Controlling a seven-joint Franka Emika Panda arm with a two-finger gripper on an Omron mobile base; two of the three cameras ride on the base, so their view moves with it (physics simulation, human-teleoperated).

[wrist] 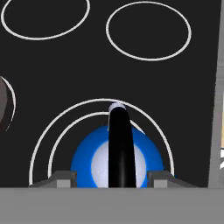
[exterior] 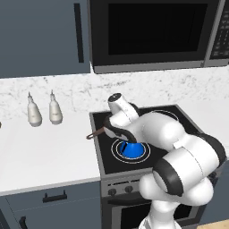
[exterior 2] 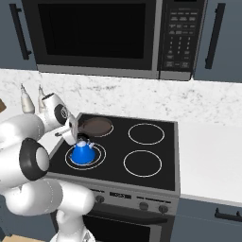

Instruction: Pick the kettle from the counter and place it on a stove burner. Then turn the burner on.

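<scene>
The kettle [wrist: 117,162] sits square on the stove burner [wrist: 43,144], the double-ring circle at the near left of the black cooktop [exterior 2: 156,151], and the gripper [wrist: 113,178] hangs right over it, its fingertips [wrist: 63,178] standing apart either side of the black arched handle [wrist: 119,144] with a gap showing, so nothing is clamped. It looks like a small, rigid, light thing with a smooth, sloping body that would slip under a pinch; the handle arch is the obvious place to take it, across its top. The hand view gives that straight-down read of handle and rings, the kettle centred in the inner ring. The right base view shows the kettle's upright cone, the frying pan [exterior 2: 98,125] on the burner behind it and the front knobs [exterior 2: 143,205]. The left base view adds the two bottles [exterior: 44,112] on the counter [exterior: 40,156], well apart from the stove.
</scene>
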